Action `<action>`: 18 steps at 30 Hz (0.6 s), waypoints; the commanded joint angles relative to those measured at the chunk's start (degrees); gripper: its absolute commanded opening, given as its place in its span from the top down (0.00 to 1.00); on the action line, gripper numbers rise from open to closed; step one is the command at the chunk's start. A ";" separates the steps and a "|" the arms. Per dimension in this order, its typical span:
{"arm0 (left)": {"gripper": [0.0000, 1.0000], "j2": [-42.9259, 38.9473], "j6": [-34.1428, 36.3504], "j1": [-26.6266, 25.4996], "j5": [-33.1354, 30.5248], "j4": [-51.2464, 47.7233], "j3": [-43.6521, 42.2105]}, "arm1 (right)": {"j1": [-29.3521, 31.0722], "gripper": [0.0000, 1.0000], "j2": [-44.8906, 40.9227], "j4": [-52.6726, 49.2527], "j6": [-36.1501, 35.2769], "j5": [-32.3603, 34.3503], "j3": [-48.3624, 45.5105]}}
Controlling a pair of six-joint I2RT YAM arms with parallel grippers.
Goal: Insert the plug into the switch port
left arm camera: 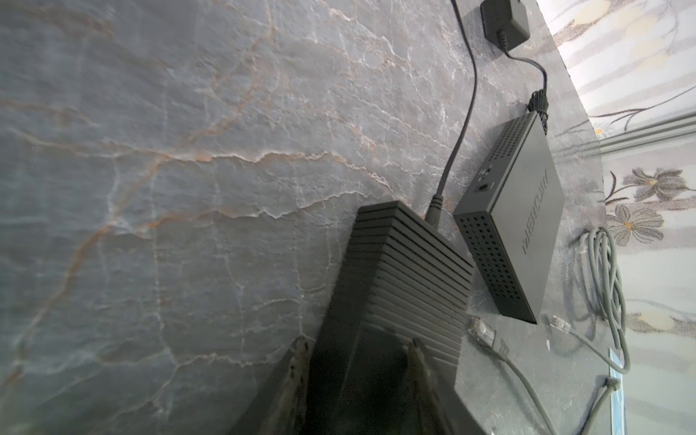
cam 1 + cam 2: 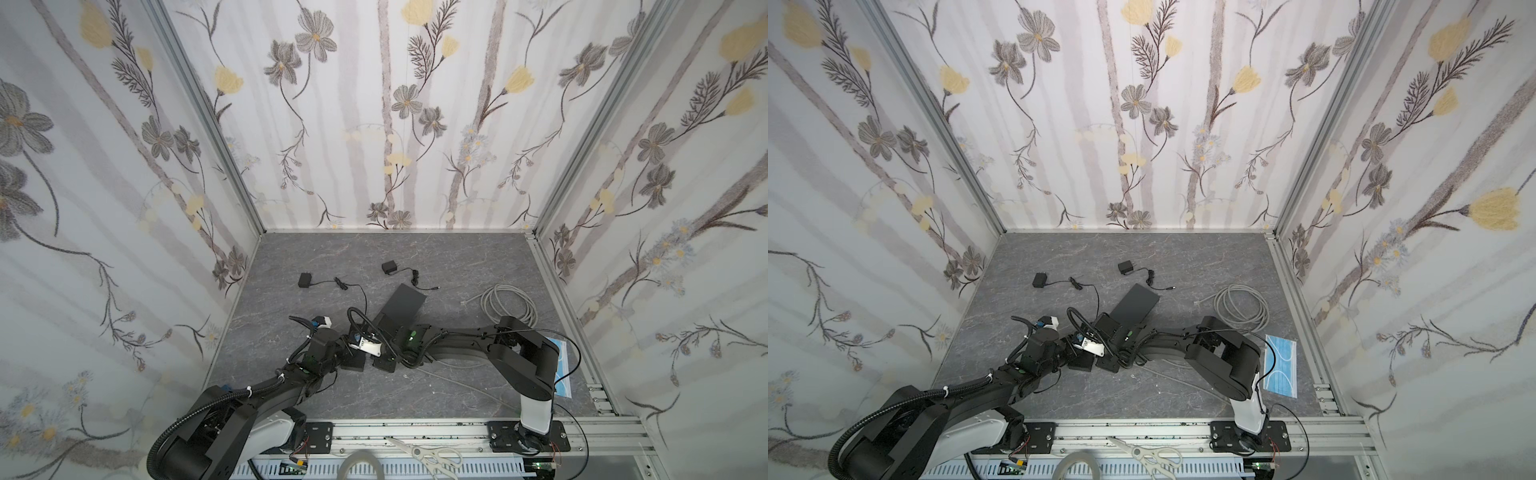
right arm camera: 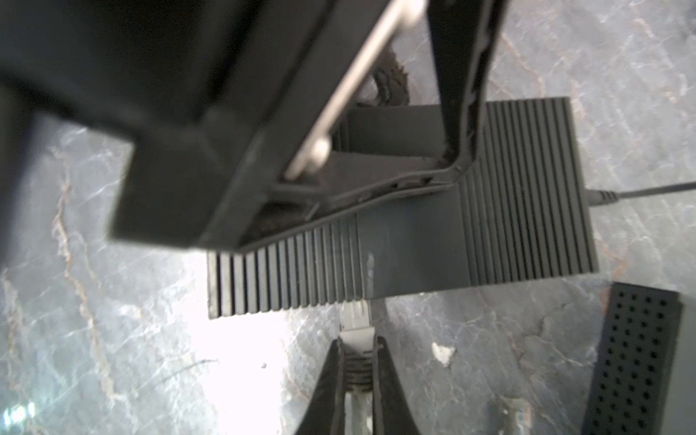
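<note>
I count two switches: the ribbed switch (image 1: 410, 271), and a holed switch (image 1: 527, 226) just beside it on the bench (image 2: 415, 257). Two adapters lie apart toward the back, a left adapter (image 2: 304, 279) and a right adapter (image 2: 389, 267). One grey coil (image 2: 509, 301) sits near the right wall, one mask (image 2: 1281, 365) at the bench's right edge, and one pair of scissors (image 2: 432, 455) on the front rail. My left fingers (image 1: 299, 354) clamp the ribbed switch across its width. My right fingers (image 3: 333, 361) pinch the plug (image 3: 354, 316) by its boot, its tip touching that switch's long side; I cannot tell whether it is in. Two loose plugs (image 1: 486, 333) lie near the switches. Both arms crowd the near middle. The back strip and the left side of the bench are open, with walls closing three sides.
</note>
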 commanded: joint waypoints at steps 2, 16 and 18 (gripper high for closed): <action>0.56 1.29 -1.46 -2.03 26.41 1.16 0.74 | -0.22 1.00 0.31 29.71 -4.49 -10.83 0.03; 0.56 8.60 -3.86 -7.65 26.33 7.88 2.49 | -0.49 1.00 1.26 32.21 -1.33 -9.16 2.35; 0.56 7.59 -2.97 -7.68 25.16 4.54 2.96 | -0.45 1.00 1.06 32.24 -0.96 -9.16 1.48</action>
